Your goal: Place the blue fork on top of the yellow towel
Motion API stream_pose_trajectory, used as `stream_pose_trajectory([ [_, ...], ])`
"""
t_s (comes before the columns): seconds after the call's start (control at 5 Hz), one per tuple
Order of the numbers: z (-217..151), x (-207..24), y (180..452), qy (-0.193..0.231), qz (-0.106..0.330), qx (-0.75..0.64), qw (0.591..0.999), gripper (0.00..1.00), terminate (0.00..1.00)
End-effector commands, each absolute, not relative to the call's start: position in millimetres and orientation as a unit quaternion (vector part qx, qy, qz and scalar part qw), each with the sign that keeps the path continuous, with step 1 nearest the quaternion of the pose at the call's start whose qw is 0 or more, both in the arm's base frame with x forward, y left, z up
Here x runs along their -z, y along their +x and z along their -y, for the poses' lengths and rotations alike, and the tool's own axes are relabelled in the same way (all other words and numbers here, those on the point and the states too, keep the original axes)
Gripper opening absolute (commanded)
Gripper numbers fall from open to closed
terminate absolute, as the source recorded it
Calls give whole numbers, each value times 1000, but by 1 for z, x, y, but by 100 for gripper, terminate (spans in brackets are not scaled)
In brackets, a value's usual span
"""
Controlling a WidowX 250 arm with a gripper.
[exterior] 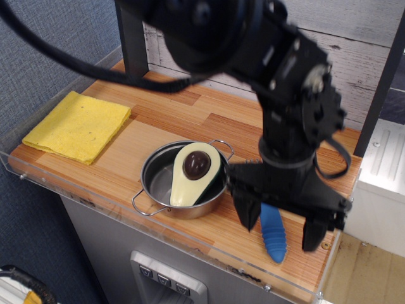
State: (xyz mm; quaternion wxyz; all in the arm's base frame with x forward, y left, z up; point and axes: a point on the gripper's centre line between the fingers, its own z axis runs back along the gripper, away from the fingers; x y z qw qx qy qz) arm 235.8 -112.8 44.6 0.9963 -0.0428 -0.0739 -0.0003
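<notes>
The blue fork (pixel 273 234) lies at the front right of the wooden counter; only the lower part of its ribbed blue handle shows, its metal head is hidden behind the gripper. My black gripper (pixel 282 229) hangs open over the fork, one finger (pixel 248 211) to the left of the handle and one finger (pixel 315 231) to the right. The yellow towel (pixel 78 125) lies flat at the far left of the counter, apart from the gripper.
A steel pot (pixel 156 182) holding a halved avocado (pixel 195 171) stands between towel and fork. A clear acrylic rim (pixel 158 229) runs along the counter's front edge. A dark post (pixel 131 47) stands at the back left, a plank wall behind.
</notes>
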Motion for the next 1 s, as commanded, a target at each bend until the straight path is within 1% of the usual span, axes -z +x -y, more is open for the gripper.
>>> stream_pose_trajectory([
  [0.0,99,-28,244,-44,98,-24,994,100,0],
  [0.2,99,-19,249,-42,118,-53,991,100,0],
  [0.4,104,-5,257,-43,144,-97,984,100,0],
  [0.6,109,5,262,-41,150,-117,981,0,0],
  [0.8,112,-1,263,-44,151,-97,983,0,0],
])
